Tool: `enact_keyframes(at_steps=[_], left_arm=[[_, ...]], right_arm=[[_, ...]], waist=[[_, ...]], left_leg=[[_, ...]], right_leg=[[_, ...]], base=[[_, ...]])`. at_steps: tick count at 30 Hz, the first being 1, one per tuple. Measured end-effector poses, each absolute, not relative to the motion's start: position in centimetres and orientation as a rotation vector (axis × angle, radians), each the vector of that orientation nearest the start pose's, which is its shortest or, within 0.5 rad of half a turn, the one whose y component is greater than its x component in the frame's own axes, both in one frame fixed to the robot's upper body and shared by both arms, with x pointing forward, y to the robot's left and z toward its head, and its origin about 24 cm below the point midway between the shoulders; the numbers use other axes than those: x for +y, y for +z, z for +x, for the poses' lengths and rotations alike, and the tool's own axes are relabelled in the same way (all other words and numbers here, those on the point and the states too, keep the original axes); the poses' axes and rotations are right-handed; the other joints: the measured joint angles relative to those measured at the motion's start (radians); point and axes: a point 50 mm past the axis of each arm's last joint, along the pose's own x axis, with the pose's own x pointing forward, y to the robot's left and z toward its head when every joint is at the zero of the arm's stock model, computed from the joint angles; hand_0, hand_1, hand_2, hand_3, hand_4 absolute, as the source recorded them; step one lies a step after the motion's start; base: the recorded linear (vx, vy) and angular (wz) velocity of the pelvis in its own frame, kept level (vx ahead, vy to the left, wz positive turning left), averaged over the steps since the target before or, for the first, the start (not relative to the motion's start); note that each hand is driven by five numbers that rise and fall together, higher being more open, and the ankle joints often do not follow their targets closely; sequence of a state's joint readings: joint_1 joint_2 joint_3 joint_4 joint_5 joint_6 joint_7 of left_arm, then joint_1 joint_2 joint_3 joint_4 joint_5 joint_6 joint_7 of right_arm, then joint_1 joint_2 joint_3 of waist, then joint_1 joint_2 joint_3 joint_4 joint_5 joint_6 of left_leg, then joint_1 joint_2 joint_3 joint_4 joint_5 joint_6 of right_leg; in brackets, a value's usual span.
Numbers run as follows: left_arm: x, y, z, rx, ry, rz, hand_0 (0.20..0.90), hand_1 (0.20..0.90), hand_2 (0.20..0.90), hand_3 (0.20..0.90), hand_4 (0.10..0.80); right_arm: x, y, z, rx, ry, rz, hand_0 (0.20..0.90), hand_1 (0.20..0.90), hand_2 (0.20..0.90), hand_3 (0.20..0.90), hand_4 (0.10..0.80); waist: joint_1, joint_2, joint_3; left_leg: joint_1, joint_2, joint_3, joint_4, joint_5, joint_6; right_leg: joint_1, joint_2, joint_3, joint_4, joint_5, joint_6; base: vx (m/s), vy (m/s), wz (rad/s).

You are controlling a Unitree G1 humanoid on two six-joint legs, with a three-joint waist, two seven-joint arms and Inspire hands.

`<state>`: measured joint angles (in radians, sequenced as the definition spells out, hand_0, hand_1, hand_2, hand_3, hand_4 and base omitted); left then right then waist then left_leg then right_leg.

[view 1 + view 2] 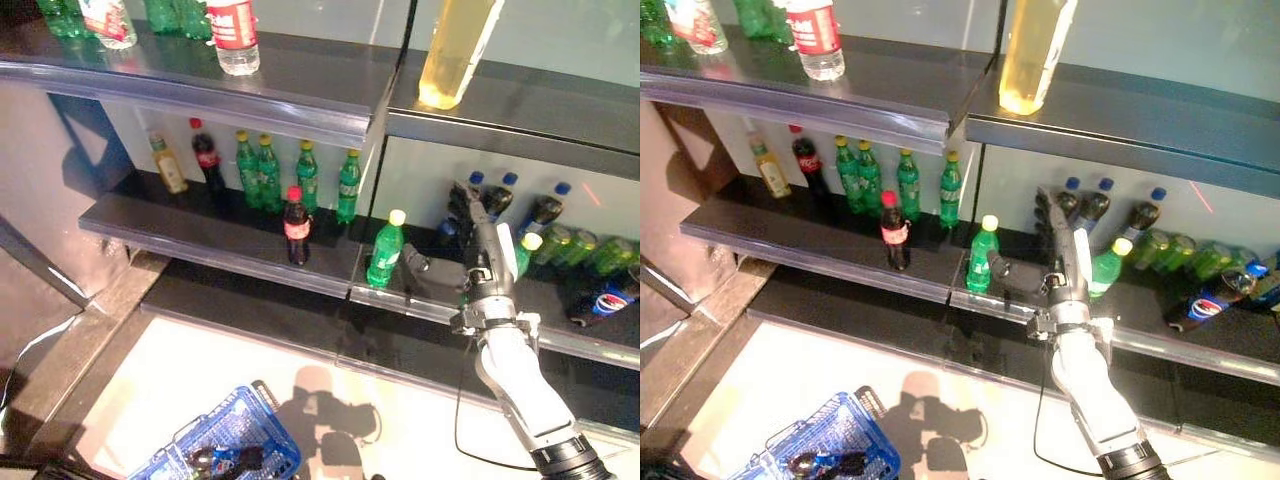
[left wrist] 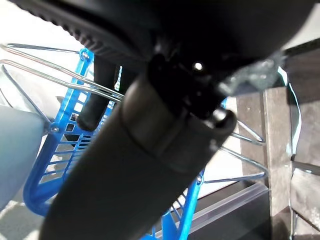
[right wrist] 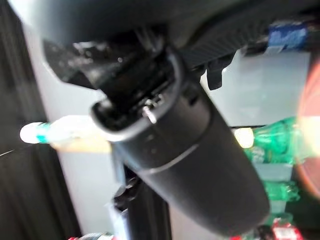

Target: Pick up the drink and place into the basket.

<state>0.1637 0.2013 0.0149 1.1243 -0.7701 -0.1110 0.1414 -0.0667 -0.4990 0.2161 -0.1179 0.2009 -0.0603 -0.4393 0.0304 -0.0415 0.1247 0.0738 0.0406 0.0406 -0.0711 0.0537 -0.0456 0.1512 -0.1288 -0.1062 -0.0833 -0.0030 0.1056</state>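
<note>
The right hand [image 1: 478, 232] reaches over the front edge of the middle shelf [image 1: 200, 240] with fingers straight and spread, holding nothing. The green drink [image 1: 384, 250] stands upright at that front edge, just beside the thumb, apart from the fingers. The left hand [image 2: 150, 150] has its fingers curled around the handle of the blue basket [image 1: 225, 445] on the floor.

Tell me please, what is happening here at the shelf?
The robot's right hand is raised to the middle shelf, fingers straight, between a green plastic bottle with a yellow cap and dark bottles with blue caps. It holds nothing yet. The left hand is low, curled on the handle of the blue plastic basket, which already holds a dark bottle.
</note>
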Motion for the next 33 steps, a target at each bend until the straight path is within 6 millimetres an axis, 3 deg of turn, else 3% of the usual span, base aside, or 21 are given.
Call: enact_keyframes(at_steps=[6, 9, 12, 17, 20, 33], left_arm=[[23.2, -16.1, 7.2, 1.03, 0.726, -0.426, 0.3, 0.3, 0.3, 0.2, 0.1], [23.0, -15.8, 8.2, 0.997, 0.708, -0.44, 0.3, 0.3, 0.3, 0.2, 0.1], [22.8, -15.5, 9.9, 0.961, 0.676, -0.447, 0.3, 0.3, 0.3, 0.2, 0.1], [22.2, -13.9, 14.8, 0.845, 0.591, -0.464, 0.3, 0.3, 0.3, 0.2, 0.1], [22.2, -13.2, 16.6, 0.796, 0.576, -0.481, 0.3, 0.3, 0.3, 0.2, 0.1], [21.9, -11.0, 20.6, 0.671, 0.503, -0.508, 0.3, 0.3, 0.3, 0.2, 0.1]], right_arm=[[-20.0, 6.7, 26.1, -0.111, -0.307, -0.215, 0.9, 0.9, 0.9, 0.9, 0.8], [-19.3, 6.5, 26.6, -0.103, -0.328, -0.185, 0.9, 0.9, 0.9, 0.9, 0.8], [-19.0, 7.5, 27.5, -0.14, -0.357, -0.168, 0.9, 0.9, 0.9, 0.9, 0.8], [-18.4, 11.7, 30.5, -0.289, -0.451, -0.127, 0.9, 0.9, 0.9, 0.9, 0.8], [-18.1, 13.5, 31.3, -0.345, -0.468, -0.109, 0.9, 0.9, 0.9, 0.9, 0.8], [-18.4, 17.4, 33.2, -0.447, -0.547, -0.063, 0.9, 0.9, 0.9, 0.9, 0.8]], waist=[[0.025, 0.037, 0.055], [0.028, 0.053, 0.095], [0.03, 0.065, 0.134], [0.033, 0.095, 0.235], [0.041, 0.1, 0.291], [0.053, 0.12, 0.388]], left_leg=[[-0.061, -0.008, -0.03, 0.06, -0.006, 0.003], [-0.089, -0.01, -0.031, 0.099, -0.016, 0.006], [-0.128, -0.012, -0.034, 0.13, -0.017, 0.007], [-0.246, -0.013, -0.048, 0.211, -0.013, 0.009], [-0.267, -0.016, -0.05, 0.237, -0.014, 0.009], [-0.385, -0.029, -0.057, 0.289, -0.009, 0.014]], right_leg=[[-0.039, -0.007, -0.026, 0.049, -0.012, 0.0], [-0.068, -0.01, -0.026, 0.087, -0.028, -0.003], [-0.106, -0.012, -0.027, 0.118, -0.026, 0.0], [-0.227, -0.012, -0.026, 0.211, -0.034, -0.007], [-0.259, -0.018, -0.024, 0.264, -0.054, -0.008], [-0.404, -0.036, -0.02, 0.382, -0.082, -0.009]], base=[[0.005, 0.013, 0.15], [-0.009, 0.015, 0.01], [-0.133, 0.012, 0.02], [-0.163, 0.007, 0.04], [-0.025, 0.01, 0.02], [-0.046, 0.004, 0.01]])
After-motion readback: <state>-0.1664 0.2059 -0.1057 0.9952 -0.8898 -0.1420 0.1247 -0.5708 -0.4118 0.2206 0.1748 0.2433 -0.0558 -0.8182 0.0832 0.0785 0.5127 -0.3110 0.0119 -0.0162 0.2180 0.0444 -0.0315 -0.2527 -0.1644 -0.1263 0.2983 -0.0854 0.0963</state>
